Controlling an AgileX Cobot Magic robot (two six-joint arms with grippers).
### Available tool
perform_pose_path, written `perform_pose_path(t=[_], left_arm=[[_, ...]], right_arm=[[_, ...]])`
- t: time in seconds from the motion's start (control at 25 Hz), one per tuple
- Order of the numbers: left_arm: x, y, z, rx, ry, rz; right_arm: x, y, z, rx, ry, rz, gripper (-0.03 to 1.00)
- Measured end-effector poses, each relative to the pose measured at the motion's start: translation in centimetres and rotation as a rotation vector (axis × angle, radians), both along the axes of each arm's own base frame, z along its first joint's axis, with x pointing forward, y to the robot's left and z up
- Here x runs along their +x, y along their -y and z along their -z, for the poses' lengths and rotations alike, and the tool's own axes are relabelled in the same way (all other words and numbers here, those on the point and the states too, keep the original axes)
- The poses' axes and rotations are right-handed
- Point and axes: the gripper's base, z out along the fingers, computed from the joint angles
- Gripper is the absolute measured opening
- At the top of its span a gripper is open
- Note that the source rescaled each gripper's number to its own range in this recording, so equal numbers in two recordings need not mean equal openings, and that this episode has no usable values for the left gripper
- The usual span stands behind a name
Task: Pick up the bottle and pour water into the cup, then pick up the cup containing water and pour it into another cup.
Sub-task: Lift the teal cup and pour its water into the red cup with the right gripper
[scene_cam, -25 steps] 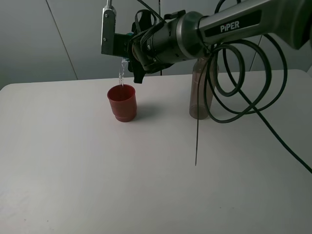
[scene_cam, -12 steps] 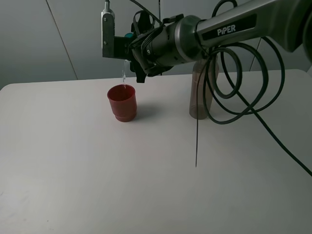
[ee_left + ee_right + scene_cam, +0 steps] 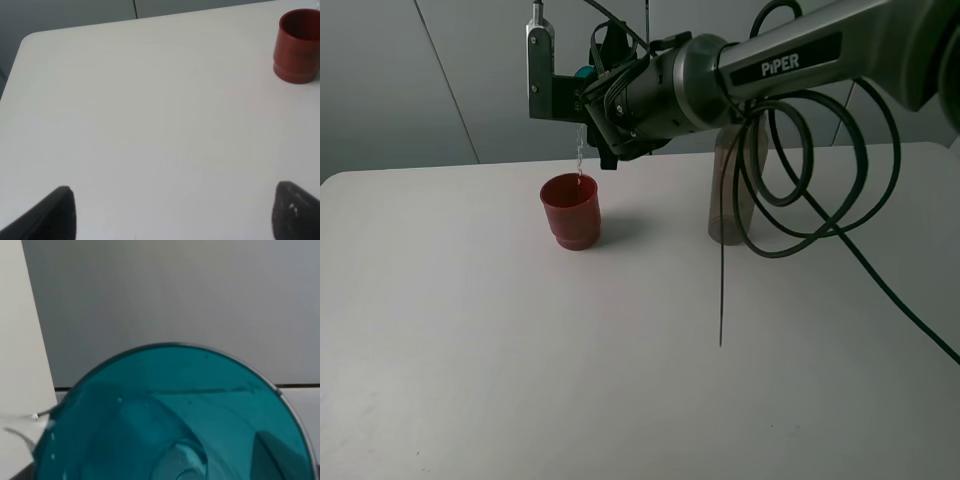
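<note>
My right gripper [image 3: 568,88] reaches across from the right and is shut on the teal cup [image 3: 584,73], held tipped on its side above the red cup [image 3: 570,210]. A thin stream of water [image 3: 580,155] falls from the teal cup into the red cup. In the right wrist view the teal cup [image 3: 170,420] fills the frame, open mouth toward the camera. The red cup also shows in the left wrist view [image 3: 298,47], standing upright. The grey-brown bottle [image 3: 728,195] stands upright to the right of the red cup, partly behind cables. My left gripper [image 3: 175,215] is open and empty over the table.
Black cable loops [image 3: 810,170] hang from the right arm in front of the bottle, and one thin cable [image 3: 723,290] drops down to the white table [image 3: 520,380]. A grey wall stands behind the table.
The right gripper has shifted slightly with the teal cup and tilted it further. The water stream has thinned. The red cup and the bottle have not moved.
</note>
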Motion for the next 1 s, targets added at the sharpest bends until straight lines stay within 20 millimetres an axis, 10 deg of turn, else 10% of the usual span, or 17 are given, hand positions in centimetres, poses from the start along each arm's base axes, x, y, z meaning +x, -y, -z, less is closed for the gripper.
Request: perform_pose_path(t=[1.0], left_arm=[[0.0,0.0,0.0,0.000,0.000,0.000]], right_arm=[[-1.9,-1.6,2.0,-0.238,0.011,-0.118,0.11]])
